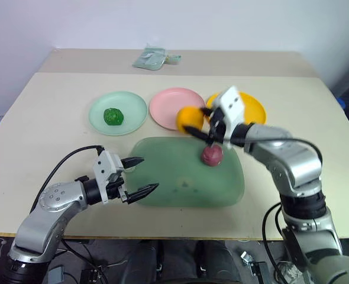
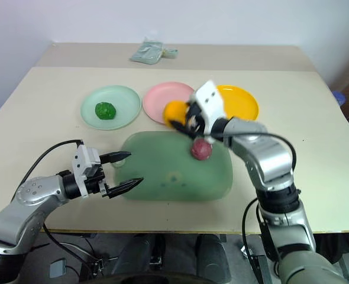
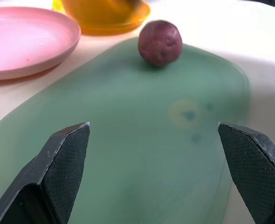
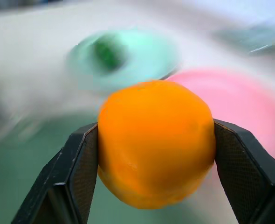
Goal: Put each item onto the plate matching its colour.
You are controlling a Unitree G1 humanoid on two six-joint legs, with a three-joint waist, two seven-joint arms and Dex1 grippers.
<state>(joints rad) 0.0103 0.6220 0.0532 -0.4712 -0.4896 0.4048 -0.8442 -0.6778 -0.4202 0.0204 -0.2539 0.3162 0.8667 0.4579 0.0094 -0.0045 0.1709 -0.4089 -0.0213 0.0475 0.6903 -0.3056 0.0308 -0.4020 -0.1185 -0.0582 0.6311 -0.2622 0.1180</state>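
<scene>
Two grippers worked over a cream table (image 1: 38, 106). Nearest the camera, the left gripper (image 1: 140, 176) hovered at the near left edge of the translucent green tray (image 1: 180, 183), its black fingers spread wide apart and holding nothing. On the tray's far side lay the purple-red ball (image 1: 212, 155). Just beyond it, the right gripper (image 1: 199, 122) was clamped on the orange ball (image 1: 188, 117), a finger pressed to each side, lifted above the gap between tray and plates. Behind stood three plates in a row: the mint green plate (image 1: 133, 109) carrying the bumpy green ball (image 1: 113, 116), the pink plate (image 1: 165, 103), and the yellow plate (image 1: 254, 106). Farthest back lay a small greenish packet (image 1: 154, 58); no writing was legible anywhere.
</scene>
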